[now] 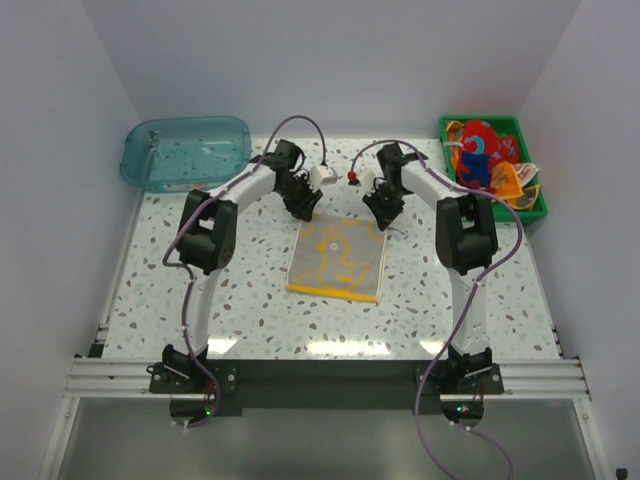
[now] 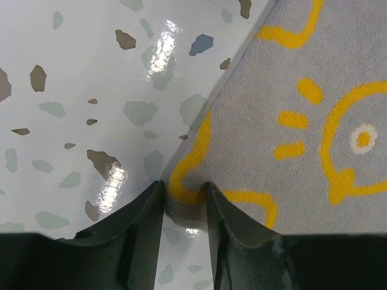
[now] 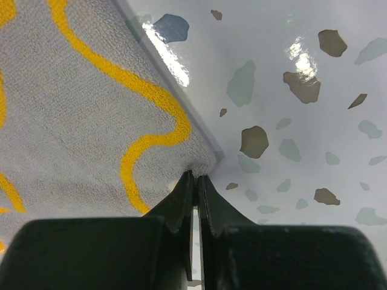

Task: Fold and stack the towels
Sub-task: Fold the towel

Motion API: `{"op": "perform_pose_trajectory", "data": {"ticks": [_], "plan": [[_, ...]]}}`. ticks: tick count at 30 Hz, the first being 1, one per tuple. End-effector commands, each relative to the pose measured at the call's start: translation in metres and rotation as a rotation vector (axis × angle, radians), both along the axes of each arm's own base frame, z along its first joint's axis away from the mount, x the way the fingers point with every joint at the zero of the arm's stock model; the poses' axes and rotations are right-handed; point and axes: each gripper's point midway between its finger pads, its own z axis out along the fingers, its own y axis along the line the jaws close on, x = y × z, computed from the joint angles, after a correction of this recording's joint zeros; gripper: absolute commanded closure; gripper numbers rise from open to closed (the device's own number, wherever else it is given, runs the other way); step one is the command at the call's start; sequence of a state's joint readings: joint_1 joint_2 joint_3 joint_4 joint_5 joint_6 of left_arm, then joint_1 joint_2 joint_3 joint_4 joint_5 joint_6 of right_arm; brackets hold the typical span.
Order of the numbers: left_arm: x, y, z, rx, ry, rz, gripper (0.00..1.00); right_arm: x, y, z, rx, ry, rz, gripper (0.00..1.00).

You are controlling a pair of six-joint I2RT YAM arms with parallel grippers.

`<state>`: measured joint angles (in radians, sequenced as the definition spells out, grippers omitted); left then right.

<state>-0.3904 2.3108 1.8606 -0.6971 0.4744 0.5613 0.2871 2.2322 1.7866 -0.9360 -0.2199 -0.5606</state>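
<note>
The left claw [image 2: 184,187] is standing slightly spread, its two dark fingers [image 2: 148,202] straddling the far-left corner of the duck towel [image 1: 337,260]. A narrow gap is showing between them, with the yellow-edged corner of the cloth sitting in that gap. Whether the tips are already pressing on the cloth is not clear.

The right claw [image 3: 195,176] is pressed together and pinching the towel's far-right corner, where the cloth is puckering a little at the fingertips.

The duck towel is lying flat and unfolded on the speckled table [image 1: 250,300], its light grey face and yellow duck outline turned up. Both arms are reaching over it from the near side, one bending in toward each far corner.

Well beyond the towel's far-right corner, a green tray [image 1: 530,208] is holding the other towels [image 1: 480,150], a loose heap of red, blue and orange cloth. Well beyond the towel's far-left corner, a clear blue tub [image 1: 185,150] is sitting at the back of the table.
</note>
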Motion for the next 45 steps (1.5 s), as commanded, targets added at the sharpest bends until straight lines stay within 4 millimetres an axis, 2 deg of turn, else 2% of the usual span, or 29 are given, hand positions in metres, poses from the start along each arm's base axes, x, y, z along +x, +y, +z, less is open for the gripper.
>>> {"op": "perform_pose_trajectory", "data": {"ticks": [1, 7, 12, 16, 18, 19, 20, 22, 23, 24, 25, 26, 28, 29, 30, 31, 32, 33, 34, 35, 36, 37, 38, 39, 40, 41, 42, 44, 45], "plan": [[-0.012, 0.003, -0.028, 0.010, 0.081, -0.012, 0.61, -0.005, -0.006, -0.010, -0.030, 0.024, 0.011, 1.00], [-0.019, 0.002, -0.041, 0.003, 0.120, -0.017, 0.67, -0.005, -0.007, -0.008, -0.034, 0.017, 0.008, 1.00], [-0.019, 0.002, -0.041, 0.004, 0.119, -0.029, 1.00, 0.003, -0.006, 0.005, -0.030, -0.025, 0.005, 1.00], [-0.002, 0.004, -0.019, -0.012, 0.055, -0.018, 1.00, 0.020, -0.001, 0.029, -0.012, -0.106, 0.004, 1.00], [0.019, 0.011, 0.009, -0.025, -0.030, 0.039, 1.00, 0.037, 0.000, 0.052, -0.003, -0.182, -0.006, 1.00], [0.027, 0.015, 0.022, -0.027, -0.069, 0.062, 1.00, 0.044, 0.001, 0.072, 0.005, -0.238, -0.013, 1.00], [0.044, 0.021, 0.049, -0.021, -0.158, 0.113, 1.00, 0.057, 0.003, 0.089, 0.017, -0.308, -0.018, 1.00], [0.061, 0.034, 0.081, -0.016, -0.254, 0.179, 1.00, 0.071, 0.001, 0.120, 0.016, -0.408, -0.038, 1.00], [0.068, 0.044, 0.111, -0.006, -0.331, 0.226, 1.00, 0.081, 0.003, 0.152, 0.035, -0.498, -0.043, 1.00], [0.076, 0.048, 0.131, -0.010, -0.395, 0.255, 1.00, 0.085, 0.002, 0.167, 0.041, -0.538, -0.053, 1.00], [0.079, 0.052, 0.146, -0.006, -0.435, 0.278, 1.00, 0.086, 0.003, 0.180, 0.050, -0.566, -0.052, 1.00], [0.079, 0.059, 0.173, -0.005, -0.495, 0.312, 1.00, 0.088, 0.003, 0.204, 0.061, -0.618, -0.056, 1.00], [0.080, 0.065, 0.196, -0.019, -0.559, 0.356, 1.00, 0.087, 0.001, 0.224, 0.066, -0.659, -0.061, 1.00], [0.074, 0.070, 0.223, -0.040, -0.610, 0.385, 1.00, 0.086, -0.002, 0.233, 0.056, -0.677, -0.072, 1.00], [0.074, 0.072, 0.236, -0.061, -0.649, 0.401, 1.00, 0.081, -0.005, 0.248, 0.057, -0.708, -0.075, 1.00], [0.069, 0.075, 0.236, -0.064, -0.652, 0.416, 1.00, 0.078, -0.006, 0.253, 0.057, -0.718, -0.074, 1.00], [0.059, 0.078, 0.258, -0.094, -0.688, 0.434, 1.00, 0.074, -0.007, 0.252, 0.055, -0.717, -0.072, 1.00], [0.056, 0.078, 0.267, -0.114, -0.709, 0.443, 1.00, 0.065, -0.009, 0.269, 0.069, -0.750, -0.070, 1.00], [0.049, 0.081, 0.261, -0.115, -0.695, 0.454, 1.00, 0.060, -0.009, 0.270, 0.072, -0.752, -0.061, 1.00], [0.038, 0.082, 0.280, -0.155, -0.719, 0.470, 1.00, 0.051, -0.008, 0.264, 0.073, -0.736, -0.049, 1.00], [0.031, 0.082, 0.283, -0.167, -0.721, 0.474, 1.00, 0.044, -0.006, 0.264, 0.092, -0.729, -0.037, 1.00], [0.021, 0.084, 0.268, -0.156, -0.694, 0.481, 1.00, 0.033, -0.006, 0.277, 0.110, -0.751, -0.030, 1.00], [0.008, 0.086, 0.283, -0.186, -0.717, 0.495, 1.00, 0.021, -0.005, 0.265, 0.115, -0.710, -0.016, 1.00], [-0.001, 0.083, 0.286, -0.206, -0.726, 0.494, 1.00, 0.013, -0.003, 0.264, 0.124, -0.696, -0.001, 1.00], [-0.012, 0.083, 0.270, -0.198, -0.695, 0.494, 1.00, -0.002, 0.002, 0.272, 0.161, -0.697, 0.026, 1.00], [-0.028, 0.084, 0.287, -0.241, -0.717, 0.504, 1.00, -0.014, 0.003, 0.261, 0.164, -0.654, 0.041, 1.00], [-0.039, 0.082, 0.277, -0.244, -0.700, 0.497, 1.00, -0.023, 0.004, 0.262, 0.172, -0.643, 0.056, 1.00], [-0.060, 0.081, 0.291, -0.283, -0.718, 0.493, 1.00, -0.047, 0.010, 0.262, 0.205, -0.597, 0.102, 1.00], [-0.067, 0.081, 0.286, -0.282, -0.703, 0.491, 1.00, -0.054, 0.012, 0.263, 0.218, -0.587, 0.116, 1.00]]}}
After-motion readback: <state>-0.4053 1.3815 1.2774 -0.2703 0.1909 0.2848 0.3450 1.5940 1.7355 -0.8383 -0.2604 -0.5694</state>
